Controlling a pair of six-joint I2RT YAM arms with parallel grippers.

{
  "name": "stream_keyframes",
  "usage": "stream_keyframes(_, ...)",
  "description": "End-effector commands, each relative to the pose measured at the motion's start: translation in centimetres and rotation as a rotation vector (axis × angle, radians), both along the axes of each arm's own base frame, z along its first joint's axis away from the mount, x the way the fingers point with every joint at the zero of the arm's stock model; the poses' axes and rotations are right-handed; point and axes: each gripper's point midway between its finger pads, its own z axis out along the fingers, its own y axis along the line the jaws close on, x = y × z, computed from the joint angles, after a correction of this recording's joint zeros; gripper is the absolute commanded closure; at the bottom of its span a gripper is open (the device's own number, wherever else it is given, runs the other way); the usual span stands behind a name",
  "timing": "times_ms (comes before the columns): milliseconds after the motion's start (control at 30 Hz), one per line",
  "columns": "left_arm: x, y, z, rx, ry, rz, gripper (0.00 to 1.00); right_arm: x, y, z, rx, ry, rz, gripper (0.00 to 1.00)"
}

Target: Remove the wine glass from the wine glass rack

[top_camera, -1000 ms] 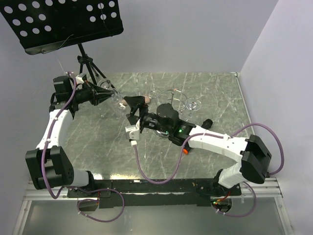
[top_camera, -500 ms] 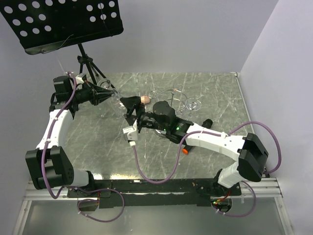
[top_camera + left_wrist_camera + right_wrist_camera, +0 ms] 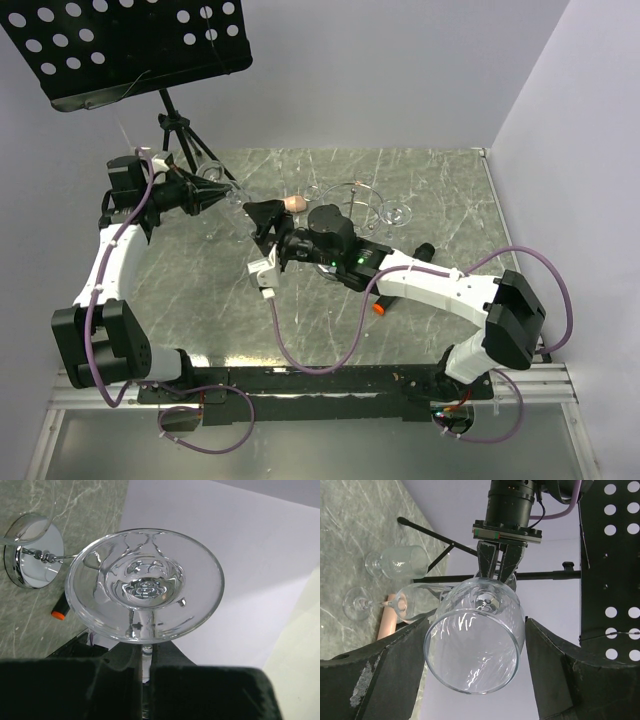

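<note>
Over the grey marble table (image 3: 200,290), our clear wine glass (image 3: 470,645) hangs apart from the chrome wire rack (image 3: 30,560), its stem clamped by the left gripper (image 3: 498,562). Only the right wrist view shows the right gripper (image 3: 477,630) spread wide around the bowl.

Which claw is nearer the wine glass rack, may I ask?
Right. The right claw hangs beside the rack, open around the wine glass; the left claw, gripping its stem, is farther off.

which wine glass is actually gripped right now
The wine glass clamped by its stem in the left gripper, held up in the air with its bowl facing the right wrist camera; no gripper holds the other glasses.
</note>
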Motion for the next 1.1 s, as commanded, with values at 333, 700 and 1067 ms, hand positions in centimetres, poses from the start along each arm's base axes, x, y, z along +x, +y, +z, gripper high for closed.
stream_keyframes(333, 0.5, 0.4, 3.3, 0.047, -0.148, 0.021, 0.45, 2.3, -0.3, 4.4, 0.08, -0.005, -0.122, 0.51)
stream_keyframes(700, 0.9, 0.6, 3.3, 0.066, -0.164, 0.035, 0.32, 3.9, -1.0, 6.0, 0.107, -0.006, -0.192, 0.58)
stream_keyframes(1067, 0.7, 1.2, 4.0, 0.077, -0.191, 0.05, 0.32, 5.9, -2.0, 6.5, 0.097, 0.072, -0.254, 0.64)
